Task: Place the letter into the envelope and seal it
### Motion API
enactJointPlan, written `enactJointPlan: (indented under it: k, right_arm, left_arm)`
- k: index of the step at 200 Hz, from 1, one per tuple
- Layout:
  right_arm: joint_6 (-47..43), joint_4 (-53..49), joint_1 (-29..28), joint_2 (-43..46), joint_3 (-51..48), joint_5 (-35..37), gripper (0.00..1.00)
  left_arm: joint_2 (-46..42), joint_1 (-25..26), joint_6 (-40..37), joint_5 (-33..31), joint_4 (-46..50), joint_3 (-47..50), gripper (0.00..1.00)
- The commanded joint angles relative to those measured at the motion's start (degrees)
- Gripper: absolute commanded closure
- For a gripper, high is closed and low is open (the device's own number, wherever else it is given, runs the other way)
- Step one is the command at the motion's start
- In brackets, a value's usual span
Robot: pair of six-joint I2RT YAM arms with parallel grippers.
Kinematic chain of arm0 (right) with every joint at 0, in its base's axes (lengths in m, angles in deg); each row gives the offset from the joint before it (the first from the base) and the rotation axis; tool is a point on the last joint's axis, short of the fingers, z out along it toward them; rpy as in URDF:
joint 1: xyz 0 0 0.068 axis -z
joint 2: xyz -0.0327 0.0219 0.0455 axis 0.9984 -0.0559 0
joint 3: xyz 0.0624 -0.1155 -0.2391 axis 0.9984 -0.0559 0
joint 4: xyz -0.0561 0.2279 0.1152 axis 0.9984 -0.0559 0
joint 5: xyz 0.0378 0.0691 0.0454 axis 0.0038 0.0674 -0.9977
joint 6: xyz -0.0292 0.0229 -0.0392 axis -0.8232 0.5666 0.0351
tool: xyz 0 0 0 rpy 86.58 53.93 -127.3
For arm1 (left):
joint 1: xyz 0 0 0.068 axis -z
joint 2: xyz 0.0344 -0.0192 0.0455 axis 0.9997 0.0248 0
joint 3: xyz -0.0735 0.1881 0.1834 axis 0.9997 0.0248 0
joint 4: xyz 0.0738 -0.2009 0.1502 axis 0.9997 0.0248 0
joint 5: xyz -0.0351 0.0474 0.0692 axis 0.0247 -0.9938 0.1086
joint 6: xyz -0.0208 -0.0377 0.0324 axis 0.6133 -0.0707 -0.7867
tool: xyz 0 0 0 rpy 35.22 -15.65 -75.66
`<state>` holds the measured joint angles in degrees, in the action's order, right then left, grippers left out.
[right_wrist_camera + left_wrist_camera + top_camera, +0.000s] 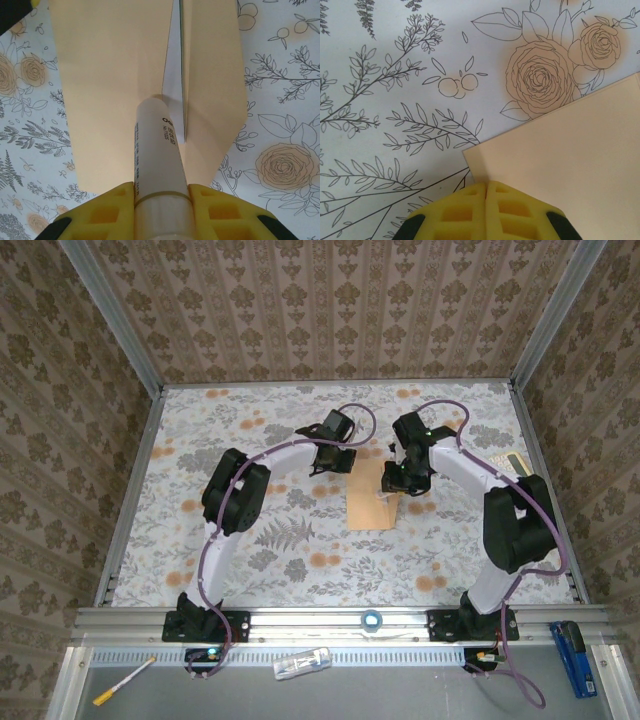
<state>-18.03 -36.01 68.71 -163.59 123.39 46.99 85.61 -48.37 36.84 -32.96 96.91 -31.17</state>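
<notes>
We see the right gripper (161,200) clamped on a white glue stick (155,145), its tip on the envelope (110,75) right at the fold. The open flap (215,95) lies just to the stick's right, and the fold runs straight away from the fingers (a pale edge (172,95) stands along it, the letter tucked in, we'd guess). The left gripper (486,210), fingers pressed together, sits at the envelope's corner, seemingly pinning it. The right arm looks placed to glue the flap.
</notes>
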Motion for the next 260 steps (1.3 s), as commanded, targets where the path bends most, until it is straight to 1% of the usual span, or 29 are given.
enactJointPlan:
  k: [1, 64, 176, 218, 260]
  right_arm:
    - [-0.9, -2.5, -0.6, -1.2, 2.4, -1.5, 0.79]
    - [-1.3, -4.1, -1.3, -4.4, 5.1, -0.3, 0.79]
    - [-4.7, -8.7, -1.3, -12.4, 15.6, 4.9, 0.8]
    - [-5.9, -10.2, -1.3, -13.9, 18.7, 5.4, 0.81]
    - [-6.5, -11.6, -1.9, -12.8, 17.8, 4.8, 0.81]
  left_arm:
    - [1.4, 0.1, 1.2, 0.8, 1.1, 1.6, 1.0]
    - [1.2, 0.2, 1.5, 1.1, 0.6, 2.1, 1.0]
    - [1.2, 0.9, 3.1, 1.7, -0.4, 2.9, 1.0]
    - [0.9, 1.0, 5.4, -0.2, 1.0, 2.8, 1.0]
    - [-0.2, 1.4, 9.5, -2.7, 1.8, 3.8, 1.0]
